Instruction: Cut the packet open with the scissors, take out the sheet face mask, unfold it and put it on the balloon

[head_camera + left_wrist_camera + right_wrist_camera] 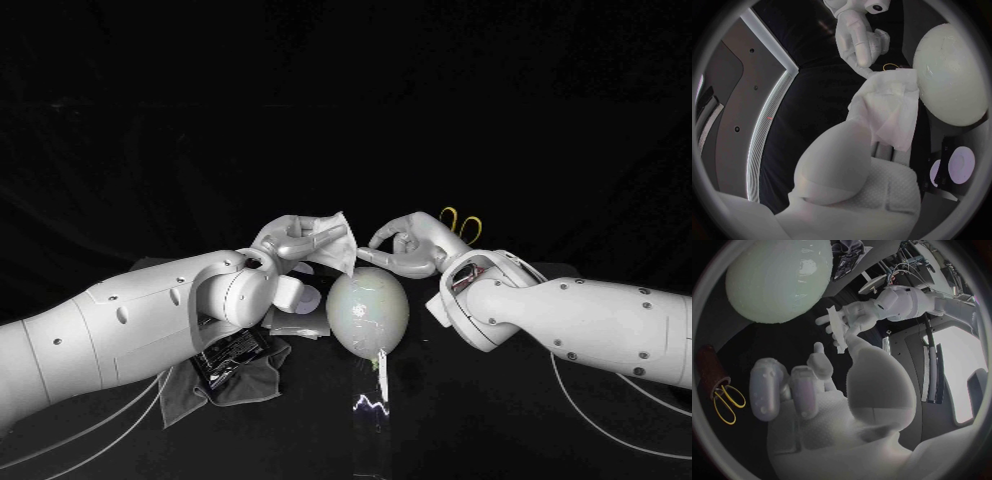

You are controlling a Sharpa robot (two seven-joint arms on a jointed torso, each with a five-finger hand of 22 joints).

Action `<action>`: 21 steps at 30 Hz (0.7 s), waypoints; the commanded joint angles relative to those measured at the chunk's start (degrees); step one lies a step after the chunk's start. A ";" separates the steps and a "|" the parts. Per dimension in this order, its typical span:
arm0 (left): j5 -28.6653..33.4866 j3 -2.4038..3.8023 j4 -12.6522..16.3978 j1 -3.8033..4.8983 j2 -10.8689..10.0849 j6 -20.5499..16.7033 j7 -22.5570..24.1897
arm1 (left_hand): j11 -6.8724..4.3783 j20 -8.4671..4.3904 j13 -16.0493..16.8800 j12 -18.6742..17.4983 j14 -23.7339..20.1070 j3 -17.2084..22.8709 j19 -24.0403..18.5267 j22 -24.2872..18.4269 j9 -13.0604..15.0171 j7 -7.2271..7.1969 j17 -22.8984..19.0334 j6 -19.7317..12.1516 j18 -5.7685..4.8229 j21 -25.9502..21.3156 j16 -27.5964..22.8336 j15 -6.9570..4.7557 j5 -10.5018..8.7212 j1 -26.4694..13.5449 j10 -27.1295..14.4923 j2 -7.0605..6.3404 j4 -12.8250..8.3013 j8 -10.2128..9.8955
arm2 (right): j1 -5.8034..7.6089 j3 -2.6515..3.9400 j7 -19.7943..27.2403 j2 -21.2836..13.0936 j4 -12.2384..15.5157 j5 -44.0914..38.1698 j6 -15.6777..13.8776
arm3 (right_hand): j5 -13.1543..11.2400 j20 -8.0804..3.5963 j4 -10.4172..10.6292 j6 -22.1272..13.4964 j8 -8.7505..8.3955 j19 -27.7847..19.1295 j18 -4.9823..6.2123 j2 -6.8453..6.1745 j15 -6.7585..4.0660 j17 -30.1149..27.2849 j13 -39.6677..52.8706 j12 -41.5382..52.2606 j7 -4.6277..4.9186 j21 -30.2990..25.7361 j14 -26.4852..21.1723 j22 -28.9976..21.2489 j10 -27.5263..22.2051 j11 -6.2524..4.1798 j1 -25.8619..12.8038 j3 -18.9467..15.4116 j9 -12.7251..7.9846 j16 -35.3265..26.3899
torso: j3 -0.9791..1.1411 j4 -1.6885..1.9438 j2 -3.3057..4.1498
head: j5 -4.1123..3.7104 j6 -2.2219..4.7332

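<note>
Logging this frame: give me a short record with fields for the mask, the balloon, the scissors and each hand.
mask: sheet face mask, out of its packet, crumpled, not spread
left hand: holds the mask up
right hand: close beside the mask; contact cannot be told
balloon: bare, no mask on it, below both hands
scissors: standing in a cup beyond the right hand, not held

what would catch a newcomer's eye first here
The pale balloon sits mid-table between the two arms. By its top the left hand holds up the white sheet mask, the right hand close beside it. Yellow-handled scissors stand in a cup behind the right hand.
</note>
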 commanded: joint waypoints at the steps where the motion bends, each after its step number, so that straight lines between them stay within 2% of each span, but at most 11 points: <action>1: 0.36 0.07 0.37 0.12 0.06 -1.61 -0.24 | -0.05 -0.09 0.00 -0.34 0.60 0.40 0.34 0.04 1.63 -0.12 0.09 0.22 0.81 0.32 -0.21 0.00 0.22 -0.64 0.34 -0.08 -0.11 0.59 | -0.08 0.02 -2.26 0.72 -0.32 -1.32 -0.42 | 0.34 -0.30 -0.12 0.33 0.16 0.19 0.63 -0.04 -0.47 10.86 0.33 0.24 -0.07 0.19 4.02 11.39 0.46 -0.04 0.46 -0.37 0.06 0.22 | -0.03 0.03 0.01 | -0.02 -0.09; 6: 0.35 0.07 0.49 0.12 0.13 -2.13 -0.25 | -0.08 -0.12 0.01 -0.36 0.67 0.46 0.39 0.04 1.65 -0.16 0.12 0.25 0.81 0.34 -0.20 -0.03 0.22 -0.73 0.42 -0.16 -0.12 0.63 | -0.18 0.01 -1.66 1.60 -0.56 -1.01 -0.45 | 0.29 -0.44 -0.10 0.66 0.95 0.39 0.57 0.37 -0.63 11.00 0.81 1.26 -0.30 0.45 4.11 11.49 1.17 -0.23 1.24 -1.24 0.34 0.32 | -0.02 0.07 -0.01 | -0.01 -0.17; 11: 0.35 0.07 0.55 0.12 0.27 -2.23 -0.28 | -0.12 -0.15 0.01 -0.39 0.76 0.55 0.48 0.04 1.68 -0.20 0.16 0.30 0.81 0.37 -0.18 -0.06 0.22 -0.86 0.55 -0.24 -0.11 0.67 | -0.27 0.02 -1.12 2.51 -1.06 -0.79 -0.51 | -0.70 -0.65 -0.29 0.94 1.83 0.62 0.49 0.89 -0.84 11.24 0.95 1.91 -0.57 0.75 4.24 11.60 1.53 -0.48 2.93 -2.02 0.60 0.48 | -0.05 -0.08 -0.05 | -0.06 -0.30; 19: 0.35 0.08 0.86 0.13 0.52 -2.32 -0.17 | -0.16 -0.18 0.00 -0.54 0.95 0.70 0.62 0.00 1.73 -0.34 0.28 0.36 0.78 0.39 -0.16 -0.11 0.20 -1.55 0.78 -0.35 -0.01 0.74 | -0.37 0.02 -0.16 3.62 -1.53 -0.22 -1.13 | -3.25 -1.10 -1.62 1.73 3.26 1.49 0.17 3.24 -1.35 11.97 2.28 4.45 -1.13 2.07 4.64 12.05 3.55 -1.05 8.63 -1.34 0.69 0.96 | 0.01 -0.05 -0.02 | -0.15 -0.33; 20: 0.35 0.08 0.89 0.13 0.56 -2.37 -0.16 | -0.18 -0.18 0.00 -0.60 1.00 0.80 0.66 -0.02 1.73 -0.39 0.32 0.36 0.77 0.39 -0.15 -0.14 0.20 -1.82 0.86 -0.29 0.01 0.74 | -0.39 0.02 0.01 3.71 -1.56 -0.10 -1.30 | -4.72 -1.25 -2.24 2.06 3.45 1.78 0.06 3.96 -1.54 12.23 2.93 5.37 -1.35 2.53 4.77 12.21 4.34 -1.26 10.25 -0.53 0.58 1.12 | 0.00 -0.06 -0.01 | -0.20 -0.37; 21: 0.35 0.08 0.91 0.13 0.58 -2.42 -0.15 | -0.18 -0.18 0.00 -0.60 1.00 0.80 0.66 -0.02 1.73 -0.39 0.32 0.36 0.77 0.39 -0.15 -0.14 0.20 -1.82 0.86 -0.29 0.01 0.74 | -0.40 0.02 0.15 3.76 -1.57 0.00 -1.45 | -5.05 -1.43 -2.70 2.60 3.66 2.16 -0.08 4.57 -1.75 12.52 3.89 6.62 -1.63 3.15 4.91 12.41 5.44 -1.52 11.44 0.26 0.45 1.30 | -0.02 -0.06 -0.02 | -0.20 -0.37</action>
